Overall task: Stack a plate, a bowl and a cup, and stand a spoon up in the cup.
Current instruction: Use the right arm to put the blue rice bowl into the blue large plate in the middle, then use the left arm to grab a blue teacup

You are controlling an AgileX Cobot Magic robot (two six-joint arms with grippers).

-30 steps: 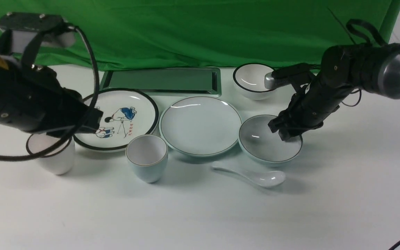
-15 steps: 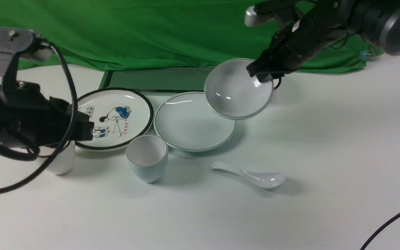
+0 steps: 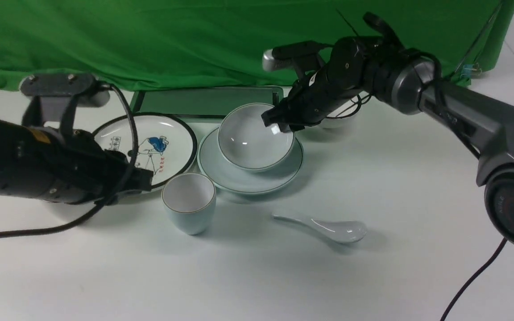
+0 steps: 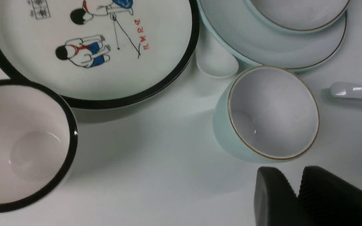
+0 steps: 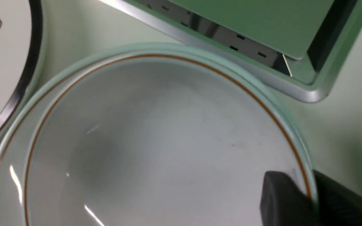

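"Bowl (image 3: 257, 138) first: where is it?"

"Over the plate (image 3: 250, 185), reaching past its back rim as the front view shows it. I can't tell whether the two touch."

"And the right gripper (image 3: 286, 127)?"

"Grasping the bowl by its rim. In the right wrist view one finger (image 5: 283, 197) is on the inner side of the wall and the other is outside it."

"What about the left gripper (image 4: 292, 188)?"

"Holding nothing, its fingertips parted by a narrow gap. It's near the cup (image 3: 190, 200), which stands upright and empty on the table (image 3: 257, 276), close by the plate."

"So the spoon (image 3: 328, 227) isn't in the cup?"

"No, it lies on the table, its handle towards the cup and its scoop towards the robot's right."

"Anything else around?"

"A black-rimmed plate with cartoon figures (image 3: 167, 138), left of the pale one. There's a black-rimmed cup (image 4: 36, 144) beside it, a green tray (image 3: 208, 101) behind, and a white bowl (image 3: 339, 120) partly hidden by the right arm (image 3: 350, 67)."
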